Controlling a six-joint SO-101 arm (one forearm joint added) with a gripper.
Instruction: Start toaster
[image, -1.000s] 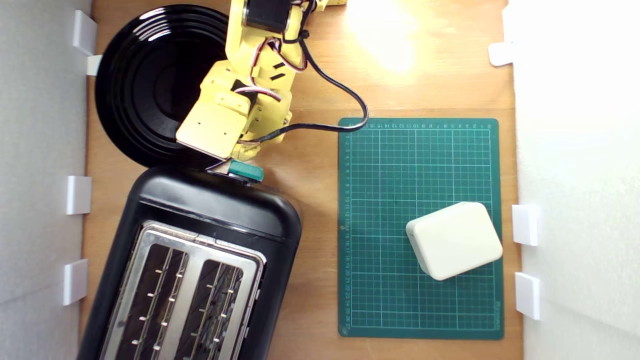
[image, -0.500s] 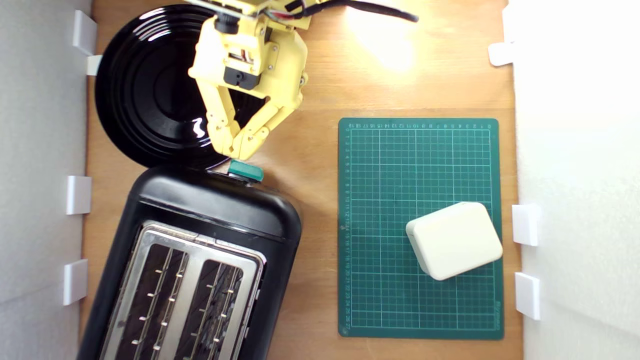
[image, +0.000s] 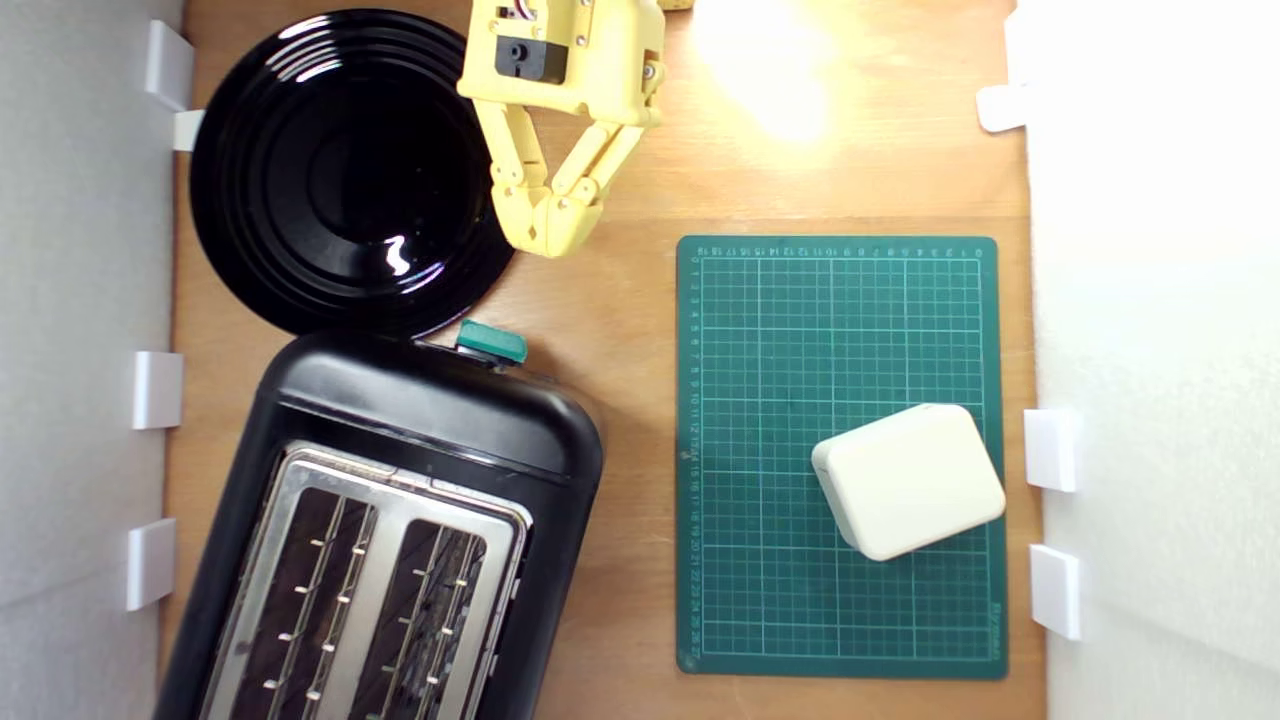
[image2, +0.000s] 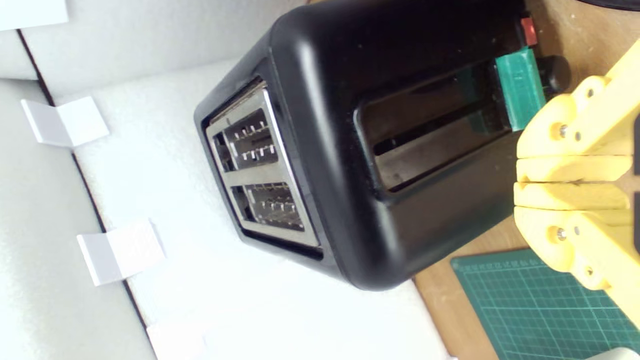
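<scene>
A: Toaster (image: 400, 520) fills lower left of the exterior frame, black, slots showing no bread, body cut off by the bottom edge. Black plate (image: 340, 170) at upper left, just beside its end wall.

B: Lever?

A: Teal lever (image: 491, 342) pokes from that end wall, centre-left. In the wrist view the lever (image2: 520, 90) sits at the end of its slot nearest the surface, so I judge it pressed down, though I can't confirm a latch.

B: Tool?

A: Tool (image: 548, 232) at upper centre, fingertips clenched together, grasping nothing, apart from the lever. Wrist view agrees: tool (image2: 522, 182) tips meet flat.

B: Step, then?

A: Likely the press is done. Next would be clearing away, or another push if it pops.

B: Right side?

A: Green cutting mat (image: 840, 455) with a white box (image: 908, 480), untouched. Arm beyond the tool is cut off at the top edge; glare washes the wooden surface (image: 620, 330) there.
</scene>
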